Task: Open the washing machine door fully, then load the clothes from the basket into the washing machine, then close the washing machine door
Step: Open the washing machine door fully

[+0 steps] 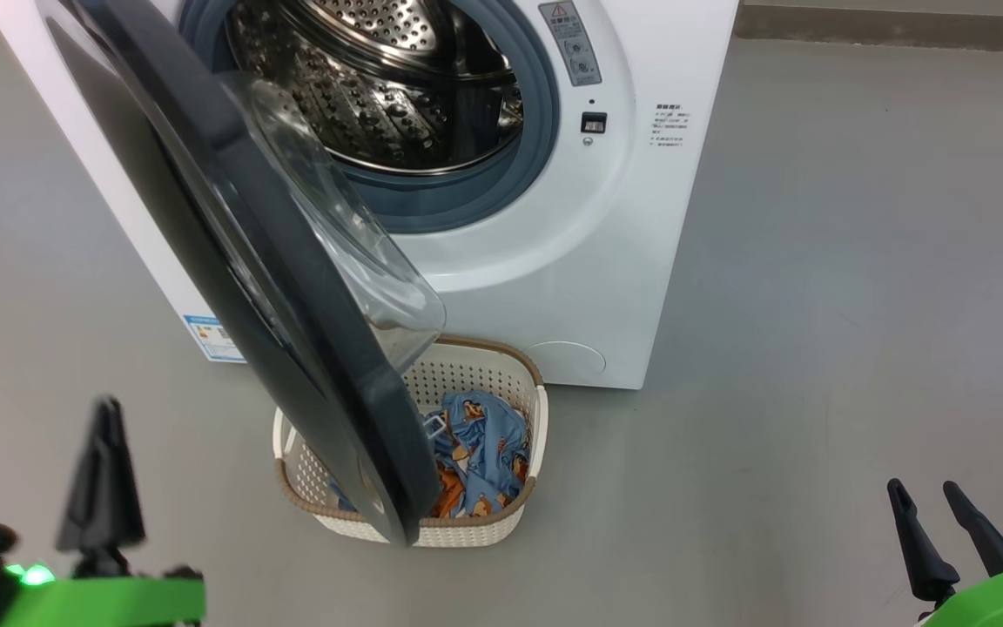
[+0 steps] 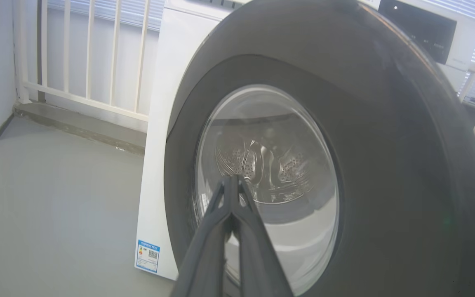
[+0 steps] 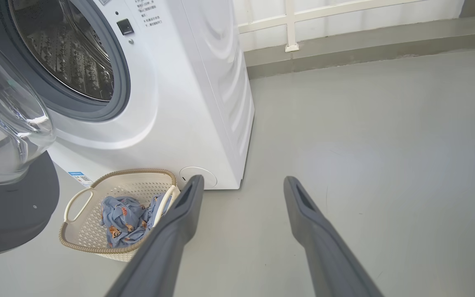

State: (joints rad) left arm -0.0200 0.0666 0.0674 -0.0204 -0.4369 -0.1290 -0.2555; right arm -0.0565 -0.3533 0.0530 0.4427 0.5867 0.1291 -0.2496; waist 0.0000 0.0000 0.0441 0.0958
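While swung out from washer, door over basket near side, hiding part. Clothes heaped inside basket, on floor just before washer. Left gripper low, left of door, fingers pressed together, empty, aimed at door. Right gripper low right, fingers apart, empty, well clear of basket.
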